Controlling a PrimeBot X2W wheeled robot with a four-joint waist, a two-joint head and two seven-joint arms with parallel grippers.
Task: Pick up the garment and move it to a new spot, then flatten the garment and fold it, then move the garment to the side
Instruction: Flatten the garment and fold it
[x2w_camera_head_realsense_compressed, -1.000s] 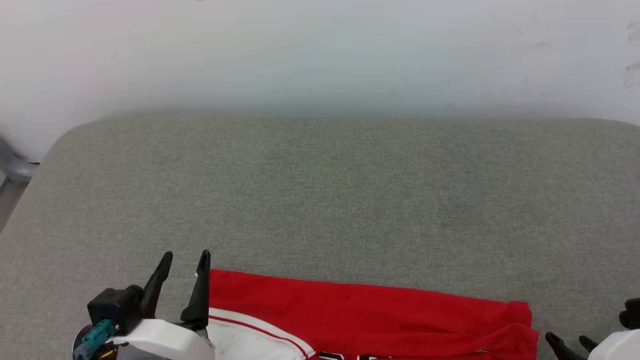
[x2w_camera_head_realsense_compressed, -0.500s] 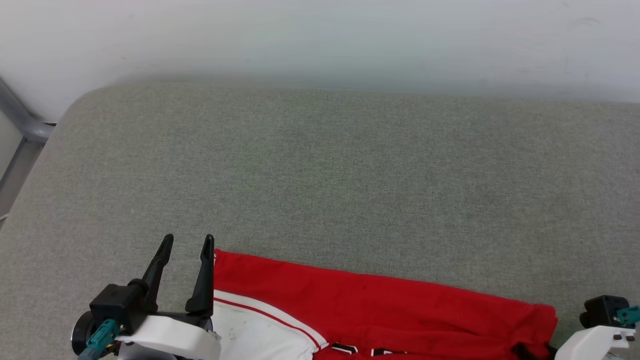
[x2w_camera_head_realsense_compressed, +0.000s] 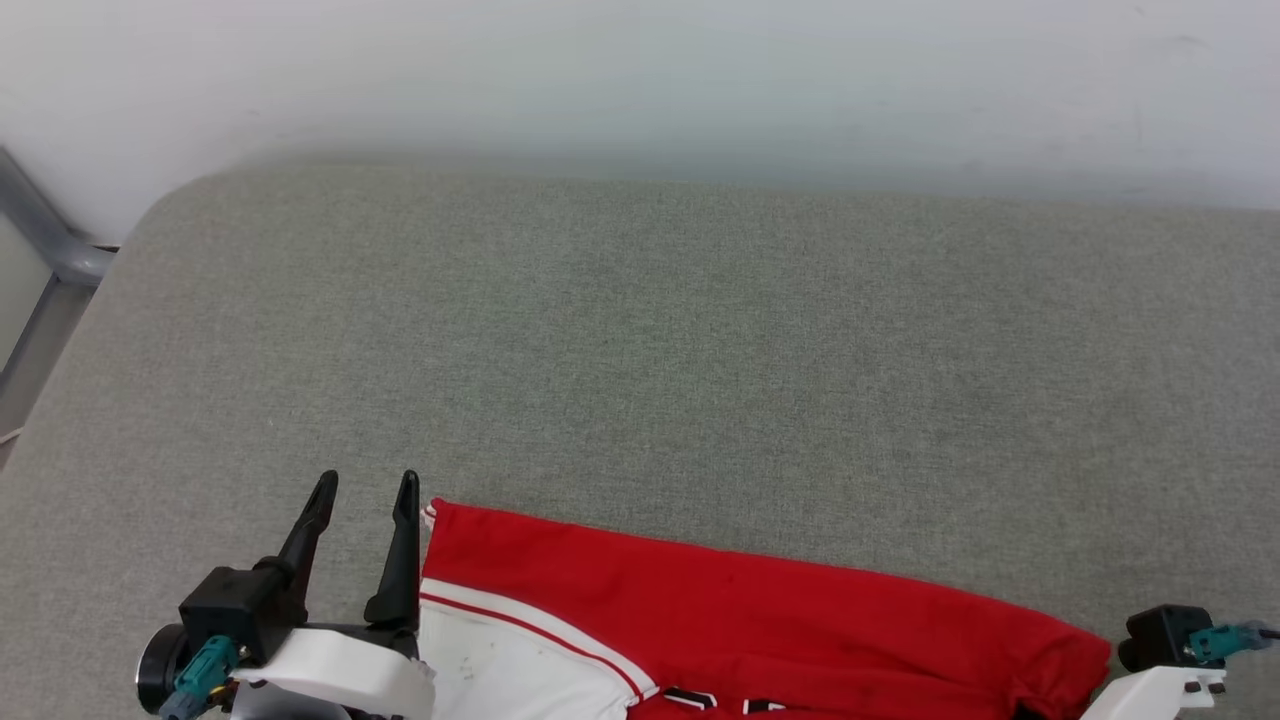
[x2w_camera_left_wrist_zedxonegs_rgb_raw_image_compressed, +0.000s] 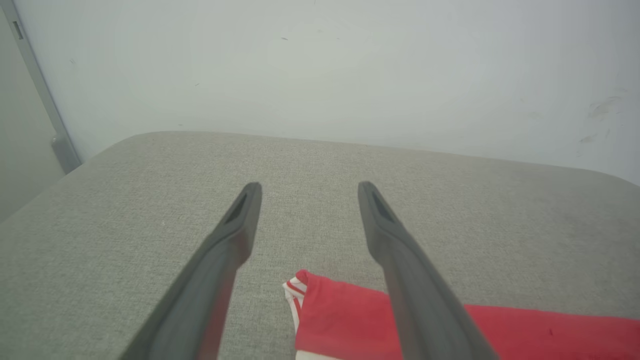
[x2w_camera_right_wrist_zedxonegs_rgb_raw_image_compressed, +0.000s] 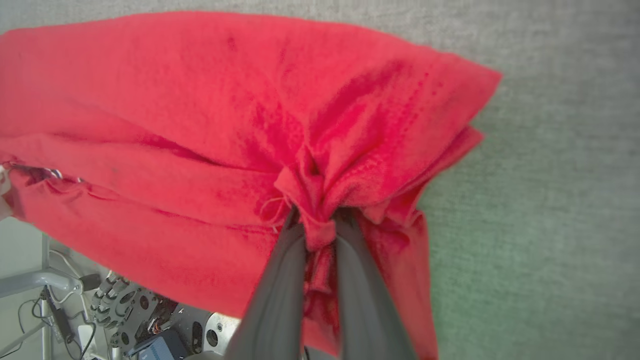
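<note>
The garment (x2w_camera_head_realsense_compressed: 760, 620) is a red shirt lying along the near edge of the grey padded surface (x2w_camera_head_realsense_compressed: 640, 350), with a white sleeve (x2w_camera_head_realsense_compressed: 500, 665) at its left. My left gripper (x2w_camera_head_realsense_compressed: 368, 482) stands open just left of the garment's far left corner. In the left wrist view that red corner (x2w_camera_left_wrist_zedxonegs_rgb_raw_image_compressed: 345, 315) lies below and between the spread fingers of the left gripper (x2w_camera_left_wrist_zedxonegs_rgb_raw_image_compressed: 308, 187), untouched. My right gripper (x2w_camera_right_wrist_zedxonegs_rgb_raw_image_compressed: 320, 220) is shut on a bunched pinch of red fabric (x2w_camera_right_wrist_zedxonegs_rgb_raw_image_compressed: 200, 125) at the garment's right end. In the head view its pale wrist (x2w_camera_head_realsense_compressed: 1165, 655) shows there and its fingers are hidden.
A white wall rises behind the padded surface. A grey metal frame (x2w_camera_head_realsense_compressed: 50, 250) stands past the surface's far left corner. Bare grey fabric stretches beyond the garment. The right wrist view shows the robot's base and cables (x2w_camera_right_wrist_zedxonegs_rgb_raw_image_compressed: 125, 320) under the garment's overhanging edge.
My right gripper has come onto the garment's right end and shut on the red fabric, bunching it. The head camera shifted early on. My left gripper has stayed open in its place.
</note>
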